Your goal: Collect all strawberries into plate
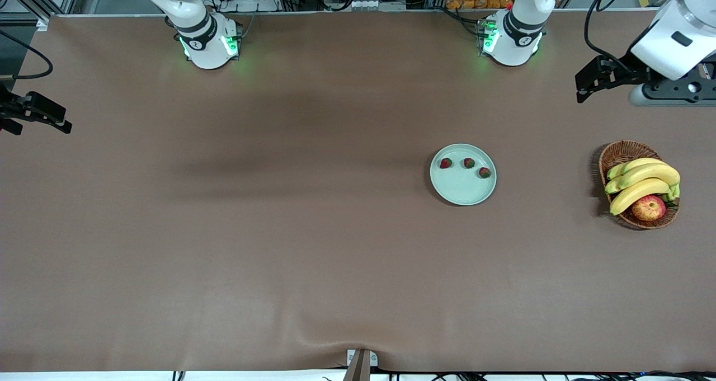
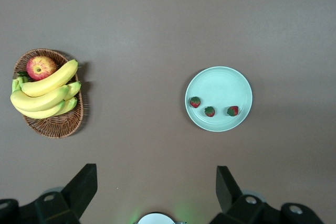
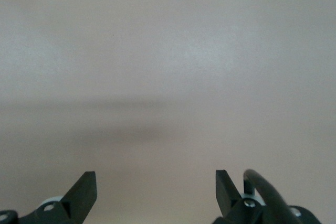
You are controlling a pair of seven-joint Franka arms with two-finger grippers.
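Plate (image 1: 463, 189): pale mint-green, round, flat on the brown table (image 1: 279, 247), toward the left arm's end, well apart from the basket.
Strawberries: three, all lying in the plate along the part of it nearest the robots' bases. First (image 1: 446, 163) sits closest to the rim on the right arm's side; second (image 1: 469, 163) in the middle; third (image 1: 484, 173) slightly nearer the front camera, toward the basket side. Each apart from the others, none touching.
Basket (image 1: 621, 153): brown wicker, at the left arm's end of the table; holds a bunch of bananas (image 1: 643, 182) and a red-yellow apple (image 1: 649, 207).
Left gripper (image 1: 587, 87): up in the air over bare table at the left arm's end, jaws spread wide, nothing between them. Its wrist view looks down on plate and basket together.
Right gripper (image 1: 33, 115): at the right arm's end of the table, over bare cloth, jaws wide apart, holding nothing.
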